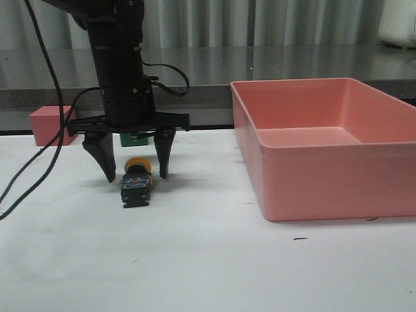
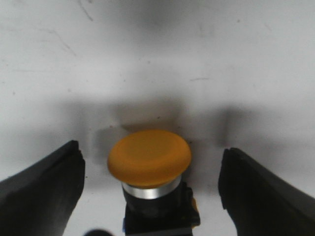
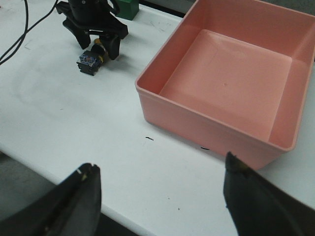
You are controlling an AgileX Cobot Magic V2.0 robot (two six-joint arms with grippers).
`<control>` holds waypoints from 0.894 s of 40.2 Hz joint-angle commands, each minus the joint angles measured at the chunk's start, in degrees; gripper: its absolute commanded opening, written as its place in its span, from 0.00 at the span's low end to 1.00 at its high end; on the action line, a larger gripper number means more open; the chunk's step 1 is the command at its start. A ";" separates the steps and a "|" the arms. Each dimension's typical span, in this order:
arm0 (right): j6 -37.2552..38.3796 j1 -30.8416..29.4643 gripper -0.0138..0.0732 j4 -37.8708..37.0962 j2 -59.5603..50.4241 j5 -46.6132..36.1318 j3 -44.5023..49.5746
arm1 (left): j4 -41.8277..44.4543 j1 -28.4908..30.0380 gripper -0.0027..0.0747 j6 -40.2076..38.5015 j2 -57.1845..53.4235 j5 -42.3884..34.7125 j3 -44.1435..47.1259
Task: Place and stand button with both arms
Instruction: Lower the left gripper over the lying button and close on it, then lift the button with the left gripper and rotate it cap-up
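The button (image 1: 136, 184) lies on its side on the white table (image 1: 208, 260), yellow cap toward the far edge. The left gripper (image 1: 135, 170) hangs over it, fingers spread to either side, not touching. The right gripper (image 3: 162, 196) is spread wide, empty, near the pink bin (image 1: 325, 143).

Pink rectangular bin (image 1: 325, 153): open-topped, sat on the right half of the white table (image 1: 208, 266). Pink cube (image 1: 51, 125): stood at the table's far left edge. Green cube (image 3: 126, 7): lay near the far edge, partly hidden in the front view. Grey counter (image 1: 260, 65): ran behind the table.
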 commanded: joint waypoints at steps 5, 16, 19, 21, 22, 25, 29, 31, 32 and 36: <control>-0.48 -0.25 0.78 0.33 0.16 -4.07 -1.33 | -0.46 -0.50 0.70 -0.71 -3.55 0.67 -1.79; -0.48 -0.25 0.78 0.33 0.16 -4.07 -1.33 | -0.57 -0.61 0.40 -0.71 -3.55 0.92 -1.79; -0.48 -0.25 0.78 0.33 0.16 -4.07 -1.33 | -0.57 -0.61 0.40 -0.71 -3.55 0.92 -1.79; -0.48 -0.25 0.78 0.33 0.16 -4.07 -1.33 | -0.57 -0.61 0.40 -0.71 -3.55 1.05 -1.79; -0.48 -0.25 0.78 0.33 0.16 -4.07 -1.33 | -0.57 -0.61 0.40 -0.71 -3.55 1.05 -1.79; -0.48 -0.25 0.78 0.33 0.16 -4.07 -1.33 | -0.57 -0.61 0.40 -0.71 -3.55 1.77 -1.79; -0.48 -0.25 0.78 0.33 0.16 -4.07 -1.33 | -0.57 -0.61 0.40 1.61 -3.55 3.84 -2.65; -0.48 -0.25 0.78 0.33 0.16 -4.07 -1.33 | -0.57 -0.61 0.40 2.59 -3.68 4.79 -3.48; -0.48 -0.25 0.78 0.33 0.16 -4.07 -1.33 | -0.57 -0.61 0.40 3.37 -3.68 5.48 -3.90; -0.48 -0.25 0.78 0.33 0.16 -4.07 -1.33 | -0.79 -0.77 0.40 6.40 -5.22 5.63 -4.06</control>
